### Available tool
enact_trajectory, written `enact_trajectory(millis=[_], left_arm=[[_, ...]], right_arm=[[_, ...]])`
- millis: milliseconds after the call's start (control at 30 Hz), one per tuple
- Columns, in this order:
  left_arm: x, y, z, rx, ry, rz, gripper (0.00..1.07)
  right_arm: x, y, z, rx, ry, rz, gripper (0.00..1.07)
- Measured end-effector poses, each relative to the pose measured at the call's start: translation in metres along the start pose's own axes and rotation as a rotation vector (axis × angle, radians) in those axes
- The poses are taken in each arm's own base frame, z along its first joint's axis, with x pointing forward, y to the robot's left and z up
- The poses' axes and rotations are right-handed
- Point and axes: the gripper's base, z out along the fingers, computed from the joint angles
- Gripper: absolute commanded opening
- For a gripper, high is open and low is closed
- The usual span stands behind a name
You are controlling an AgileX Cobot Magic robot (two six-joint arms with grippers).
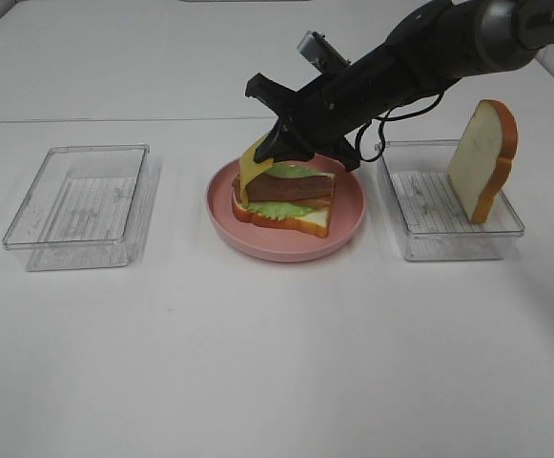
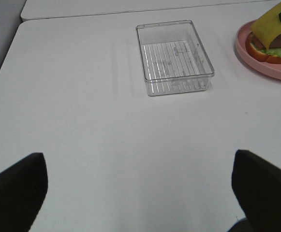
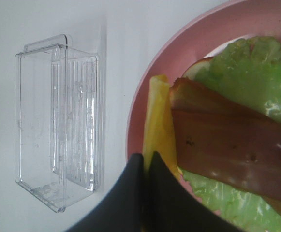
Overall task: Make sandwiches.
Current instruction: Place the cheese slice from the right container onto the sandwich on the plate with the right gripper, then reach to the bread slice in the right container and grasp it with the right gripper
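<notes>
"PiPER" — white lettering on right arm [image 1: 505,31], at view's edge — nothing else legible

centre: plate [image 1: 286,251] — sandwich stack [image 1: 286,191] on it | left of plate: left tray [image 1: 86,205] | right: right tray [image 1: 439,243], bread slice [image 1: 482,157] inside

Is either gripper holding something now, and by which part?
The right gripper pinches the yellow cheese slice by its upper edge; the left gripper holds nothing.

The right end effector [image 1: 269,145] hides part of the cheese [image 1: 250,174]; the pink plate [image 3: 193,48] is wholly in frame.
</notes>
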Motion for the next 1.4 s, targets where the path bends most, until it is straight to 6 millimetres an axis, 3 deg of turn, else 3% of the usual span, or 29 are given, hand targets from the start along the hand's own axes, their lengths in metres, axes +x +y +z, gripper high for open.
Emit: enact_trajectory(millis=[500,567,633,667,733,767,800,833,867,900,1000,1267,1400], left_arm=[[0.000,0.000,0.000,-0.001,0.000,0.000,0.98],[0.000,0.000,0.000,-0.001,0.000,0.000,0.98],[0.000,0.000,0.000,-0.001,0.000,0.000,0.98],[0.000,0.000,0.000,-0.001,0.000,0.000,0.98],[0.000,0.000,0.000,-0.002,0.000,0.001,0.98],[0.000,0.000,0.000,-0.002,0.000,0.001,0.98],[0.000,0.000,0.000,-0.002,0.000,0.001,0.98],[0.000,0.000,0.000,-0.002,0.000,0.001,0.98],[0.000,0.000,0.000,-0.002,0.000,0.001,0.98],[0.000,0.000,0.000,-0.002,0.000,0.001,0.98],[0.000,0.000,0.000,-0.002,0.000,0.001,0.98],[0.000,0.000,0.000,-0.002,0.000,0.001,0.98],[0.000,0.000,0.000,-0.003,0.000,0.001,0.98]], right_arm=[[0.002,-0.013,-0.001,0.137,0.026,-0.084,0.02],[0.002,-0.015,-0.001,0.162,0.030,-0.087,0.08],[0.002,-0.017,-0.001,0.189,0.034,-0.092,0.22],[0.002,-0.017,-0.001,0.189,0.034,-0.092,0.22],[0.002,-0.019,-0.002,0.206,0.036,-0.099,0.48],[0.002,-0.019,-0.002,0.206,0.036,-0.099,0.48],[0.002,-0.019,-0.002,0.211,0.037,-0.102,0.67],[0.002,-0.019,-0.002,0.211,0.037,-0.102,0.67],[0.002,-0.019,-0.003,0.214,0.035,-0.106,0.83],[0.002,-0.018,-0.005,0.217,0.032,-0.113,0.89],[0.000,-0.014,-0.011,0.225,0.022,-0.140,0.96],[-0.003,0.001,-0.034,0.253,0.003,-0.208,0.96],[-0.001,0.015,-0.055,0.259,0.027,-0.231,0.96]])
